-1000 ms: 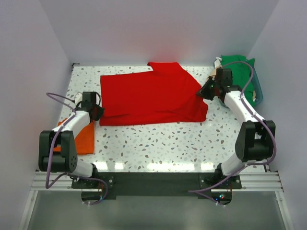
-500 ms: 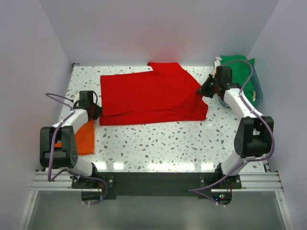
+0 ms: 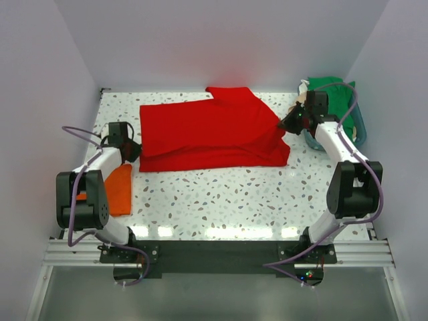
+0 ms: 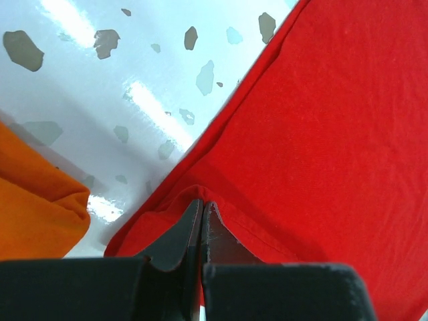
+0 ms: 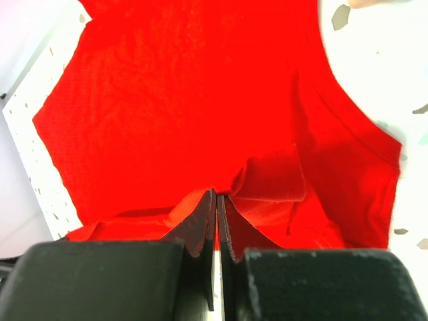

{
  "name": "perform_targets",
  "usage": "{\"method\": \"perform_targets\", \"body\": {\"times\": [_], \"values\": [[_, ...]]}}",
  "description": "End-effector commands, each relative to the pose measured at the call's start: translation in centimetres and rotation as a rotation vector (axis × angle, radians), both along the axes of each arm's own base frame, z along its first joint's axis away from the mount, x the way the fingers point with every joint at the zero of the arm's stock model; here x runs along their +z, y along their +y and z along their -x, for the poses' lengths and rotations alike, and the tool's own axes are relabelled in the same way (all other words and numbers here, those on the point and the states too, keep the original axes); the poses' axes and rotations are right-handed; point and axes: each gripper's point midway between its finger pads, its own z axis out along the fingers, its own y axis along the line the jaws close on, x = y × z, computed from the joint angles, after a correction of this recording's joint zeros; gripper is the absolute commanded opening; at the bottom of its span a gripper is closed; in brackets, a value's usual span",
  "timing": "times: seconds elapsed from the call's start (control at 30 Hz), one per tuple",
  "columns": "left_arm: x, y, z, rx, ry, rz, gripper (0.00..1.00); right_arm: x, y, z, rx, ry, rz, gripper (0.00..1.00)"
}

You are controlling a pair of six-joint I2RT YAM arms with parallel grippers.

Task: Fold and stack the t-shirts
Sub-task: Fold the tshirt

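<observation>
An orange tee (image 3: 119, 189) lies near left on the table (image 3: 221, 200). Just beyond it, the left gripper (image 3: 132, 152) is clamped on the near-left corner of the red tee (image 3: 210, 134), which is spread mid-table. The right gripper (image 3: 289, 124) is clamped on its right edge. The cloth looks soft, light and saggy, so corners hold best. There is room toward the near edge. A green tee (image 3: 332, 93) and the walls crowd the far right.

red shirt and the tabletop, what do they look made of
The red shirt looks like soft matte knit cloth, likely cotton: fine weave, stitched hem, creases. The tabletop looks hard and glossy, white with grey speckles, terrazzo-like: it reflects lights.
</observation>
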Motion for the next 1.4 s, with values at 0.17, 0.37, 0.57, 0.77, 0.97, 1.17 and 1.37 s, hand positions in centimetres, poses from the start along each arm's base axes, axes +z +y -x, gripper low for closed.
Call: {"method": "perform_targets", "body": {"times": [0.17,0.37,0.57,0.77,0.97,1.17,1.37], "values": [[0.9,0.4,-2.9,-0.018,-0.058,0.000,0.00,1.7,0.3,-2.5,0.011,-0.071,-0.022,0.00],[0.6,1.0,-3.6,-0.005,-0.062,0.004,0.00,0.8,0.7,-4.8,0.040,-0.059,-0.029,0.00],[0.3,0.9,-4.4,-0.042,-0.081,0.021,0.28,0.1,1.5,-7.7,0.110,-0.056,-0.035,0.05],[2.3,0.2,-4.0,-0.077,-0.172,0.041,0.68,0.4,1.3,-9.1,0.133,-0.042,0.006,0.29],[3.6,0.2,-0.9,-0.045,-0.188,0.029,0.69,1.1,0.3,-7.7,0.098,-0.042,0.125,0.56],[3.4,-1.1,1.2,-0.073,-0.206,0.031,0.63,-1.4,1.1,-3.4,0.072,-0.009,0.133,0.54],[1.8,-3.0,1.4,-0.116,-0.175,0.022,0.59,-5.4,3.2,-1.3,0.104,0.071,0.167,0.52]]}}
